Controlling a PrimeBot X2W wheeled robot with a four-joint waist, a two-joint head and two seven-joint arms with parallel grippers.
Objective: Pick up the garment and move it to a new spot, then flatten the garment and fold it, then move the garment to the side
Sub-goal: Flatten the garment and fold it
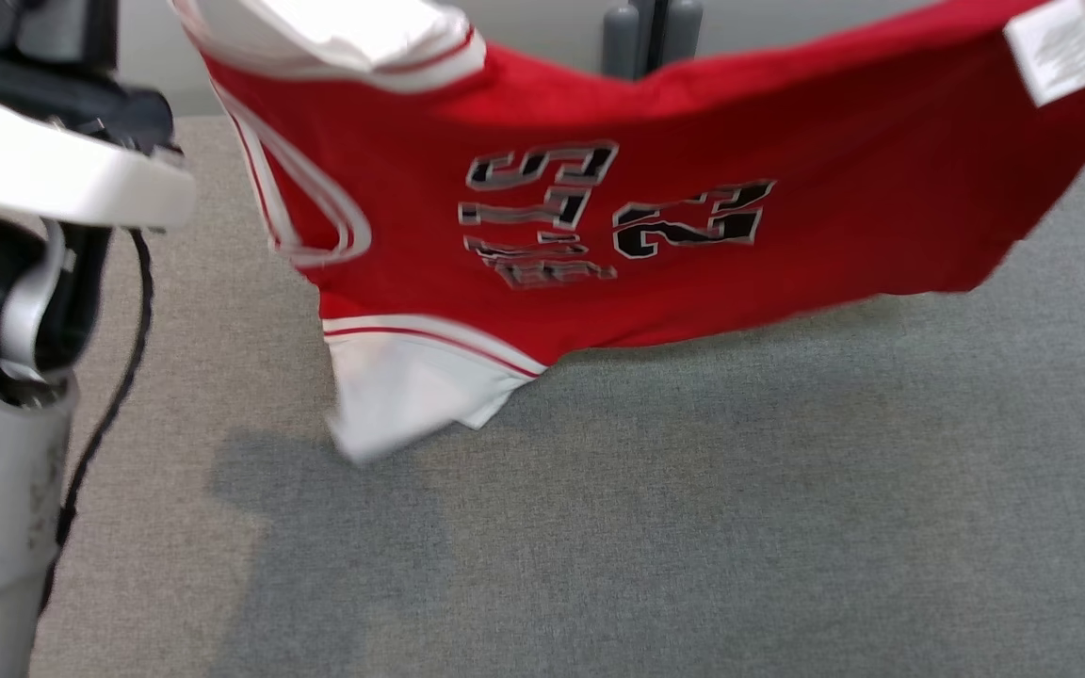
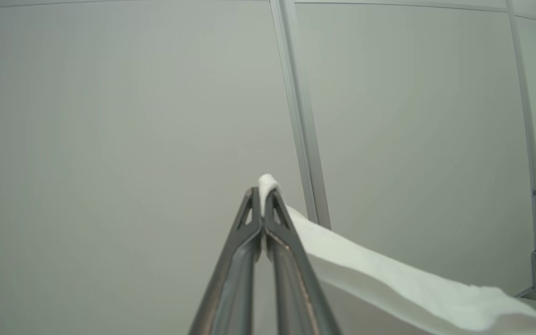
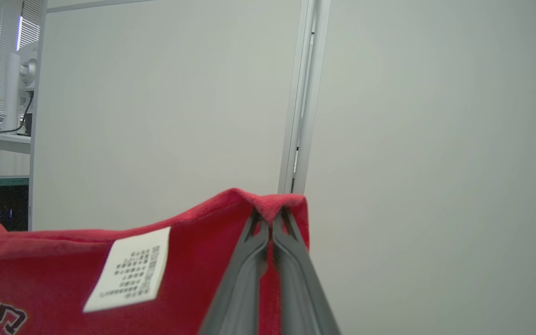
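Observation:
The garment [image 1: 655, 217] is a red jersey with white sleeves, black lettering and a white care label [image 1: 1060, 47]. It hangs stretched sideways above the grey table [image 1: 693, 527], and its lower white sleeve [image 1: 411, 386] dangles toward the surface. In the left wrist view my left gripper [image 2: 262, 193] is shut on a white edge of the garment [image 2: 389, 274]. In the right wrist view my right gripper [image 3: 271, 216] is shut on a red corner of the garment [image 3: 193, 260], next to the label [image 3: 130, 270].
My pale left arm [image 1: 24, 179] with a black cable fills the left edge of the head view. Pale partition panels [image 2: 156, 116] stand behind the table. A desk with a monitor [image 3: 21, 79] shows far off in the right wrist view.

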